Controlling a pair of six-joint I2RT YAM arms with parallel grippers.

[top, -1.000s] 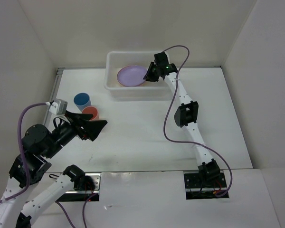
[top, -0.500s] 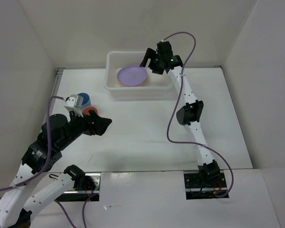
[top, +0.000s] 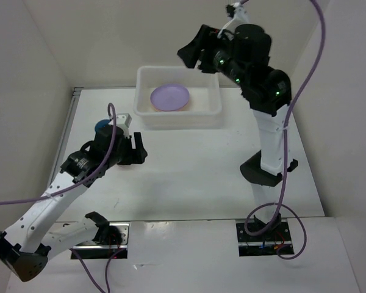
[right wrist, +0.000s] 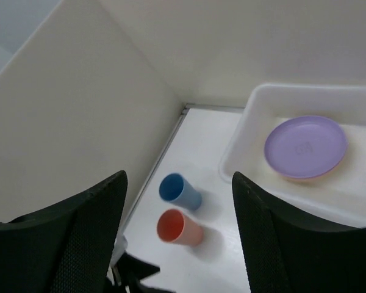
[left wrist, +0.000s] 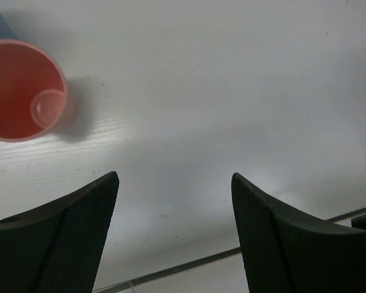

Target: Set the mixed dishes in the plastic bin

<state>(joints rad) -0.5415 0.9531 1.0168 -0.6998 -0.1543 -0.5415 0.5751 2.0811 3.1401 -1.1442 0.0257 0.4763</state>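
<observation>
The plastic bin [top: 216, 108] stands at the back of the table with a purple plate [top: 169, 96] lying flat inside. A yellow-orange edge [right wrist: 299, 179] shows under the plate. A blue cup [right wrist: 178, 191] and a red cup [right wrist: 178, 227] stand upright side by side, left of the bin [right wrist: 244, 140]. My left gripper [top: 138, 149] hovers open well above the table, just right of the red cup [left wrist: 21, 91], nothing between its fingers. In the top view the left arm hides the red cup and part of the blue cup [top: 102, 127]. My right gripper [top: 194, 56] is raised high above the bin, open and empty.
White walls close the table on the left, back and right. A metal strip [top: 73, 116] runs along the table's left edge near the cups. The right arm's cable [top: 305, 73] loops high over the right side.
The right gripper let go of the purple plate in the bin, then rose high above it. The left arm swung forward and down, ending beside the red cup.
</observation>
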